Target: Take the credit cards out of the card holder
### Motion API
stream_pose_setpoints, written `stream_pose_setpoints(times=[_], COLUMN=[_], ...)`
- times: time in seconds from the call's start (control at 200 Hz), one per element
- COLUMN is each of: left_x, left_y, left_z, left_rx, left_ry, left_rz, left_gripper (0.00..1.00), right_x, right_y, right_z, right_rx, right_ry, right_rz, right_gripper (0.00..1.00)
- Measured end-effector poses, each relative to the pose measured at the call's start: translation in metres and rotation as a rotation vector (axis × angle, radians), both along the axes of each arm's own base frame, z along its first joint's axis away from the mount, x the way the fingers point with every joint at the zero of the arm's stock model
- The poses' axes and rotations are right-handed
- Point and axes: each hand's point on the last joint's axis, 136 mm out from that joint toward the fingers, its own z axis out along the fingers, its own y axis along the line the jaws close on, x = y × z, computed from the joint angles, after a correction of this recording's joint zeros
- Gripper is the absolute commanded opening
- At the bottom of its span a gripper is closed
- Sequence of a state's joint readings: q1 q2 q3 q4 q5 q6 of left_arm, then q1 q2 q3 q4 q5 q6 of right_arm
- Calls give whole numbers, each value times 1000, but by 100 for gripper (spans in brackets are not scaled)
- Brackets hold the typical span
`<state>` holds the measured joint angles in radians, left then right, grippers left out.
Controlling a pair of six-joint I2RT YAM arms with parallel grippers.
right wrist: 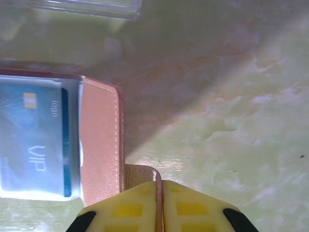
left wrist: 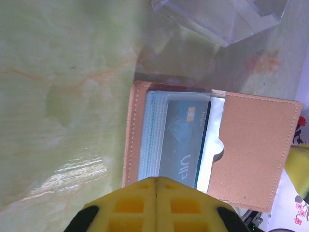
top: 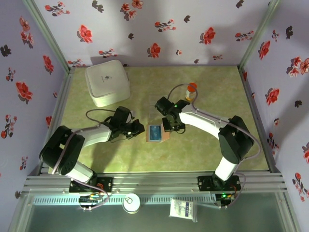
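The tan card holder (top: 166, 137) lies open on the table between both arms. A blue credit card (left wrist: 186, 140) marked VIP sits in its clear sleeve, face up, also seen in the right wrist view (right wrist: 34, 140). My left gripper (left wrist: 157, 180) is shut, its yellow tips over the holder's near edge by the card stack, with nothing seen between them. My right gripper (right wrist: 159, 182) is shut on a thin tan tab that sticks out from the card holder's (right wrist: 99, 145) outer flap. In the top view the left gripper (top: 140, 129) and right gripper (top: 170, 128) flank the holder.
A clear plastic box (left wrist: 217, 19) stands just beyond the card holder (left wrist: 258, 145). A big white square container (top: 107, 82) sits at the back left and an orange-capped bottle (top: 191, 91) at the back centre. Flowered walls enclose the green table.
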<state>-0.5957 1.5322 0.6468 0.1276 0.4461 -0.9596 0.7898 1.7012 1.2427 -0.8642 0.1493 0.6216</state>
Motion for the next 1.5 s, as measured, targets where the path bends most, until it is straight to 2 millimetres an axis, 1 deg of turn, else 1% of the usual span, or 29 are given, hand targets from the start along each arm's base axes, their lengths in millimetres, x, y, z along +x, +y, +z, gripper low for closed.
stream_pose_setpoints(times=[0.2,0.305,0.505,0.645,0.805,1.01,1.25,1.5], left_x=[-1,-1,-2,-2,-5,-6,-9,-9], left_y=[-7,-9,-8,-3,6,11,17,17], left_z=[-4,-8,-13,-17,-24,-28,-33,-36], left_rx=[4,12,27,64,120,150,185,193], left_ry=[10,21,36,44,51,53,63,71], left_rz=[-18,-22,-22,-12,-4,-3,0,-3], left_gripper=[0,0,0,0,0,0,0,0], right_x=[-3,-2,0,2,3,2,-3,-4], right_y=[-10,-11,-10,-9,-4,-1,-4,-8], right_z=[-10,-14,-29,-36,-40,-46,-54,-62], right_rx=[-35,-42,-54,-56,-40,-25,-27,-38], right_ry=[9,11,24,27,26,35,46,45], right_rz=[3,1,-1,-1,1,4,3,-1], right_gripper=[10,10,10,10,10,10,11,15])
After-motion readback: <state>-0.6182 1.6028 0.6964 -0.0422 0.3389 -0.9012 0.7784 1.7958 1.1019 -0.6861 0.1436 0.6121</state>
